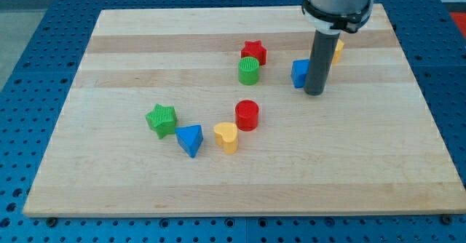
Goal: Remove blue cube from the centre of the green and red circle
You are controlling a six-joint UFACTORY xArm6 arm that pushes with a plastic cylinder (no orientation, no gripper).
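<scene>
The blue cube (299,73) sits right of centre on the wooden board, partly hidden by my rod. My tip (314,92) rests on the board right against the cube's right side. The green circle, a short green cylinder (248,70), stands to the cube's left, with a red star (254,52) just above it. The red circle, a red cylinder (247,116), lies lower, at the board's middle. The cube is off to the right of both cylinders.
A yellow block (336,49) peeks out behind the rod at the upper right. A green star (161,119), a blue triangle (190,139) and a yellow heart-shaped block (227,136) lie in an arc at lower left. The board (364,163) sits on a blue perforated table.
</scene>
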